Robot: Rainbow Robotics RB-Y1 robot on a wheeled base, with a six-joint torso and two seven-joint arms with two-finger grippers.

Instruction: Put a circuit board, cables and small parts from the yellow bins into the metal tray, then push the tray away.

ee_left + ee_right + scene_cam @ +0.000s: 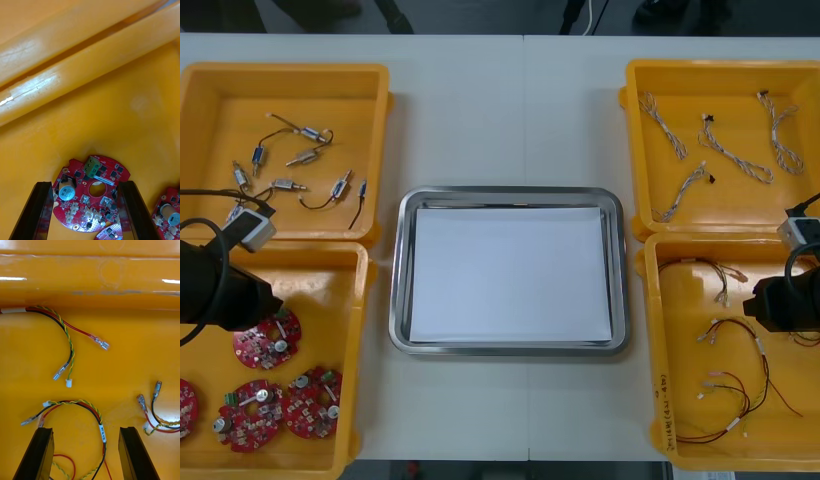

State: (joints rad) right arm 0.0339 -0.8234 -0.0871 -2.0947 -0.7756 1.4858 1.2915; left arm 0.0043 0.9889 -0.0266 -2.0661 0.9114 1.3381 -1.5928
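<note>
Loading is about to begin: the metal tray (pixel 508 192), white inside and holding nothing, sits at the middle of the light surface (pixel 480 110). Over the near-left bin (pixel 363 330), the left gripper (pixel 85 183) hovers with its fingers spread to either side of a round red circuit board (pixel 92 197), which lies flat on the bin floor. Over the near-right bin (pixel 650 340), the right gripper (pixel 86 429) holds its fingers apart astride a loop of red and yellow cable (pixel 80 402). Neither pair pinches anything. Small metal parts (pixel 300 132) lie in the far-left bin (pixel 280 70), and twisted blue and white cables (pixel 720 150) lie in the far-right bin (pixel 720 66), well apart from both arms. The step in hand looks to be the first pick on each side. The next move likely calls for a short descent and a closing of the fingers on board and cable. A carry inward to the tray would follow.
</note>
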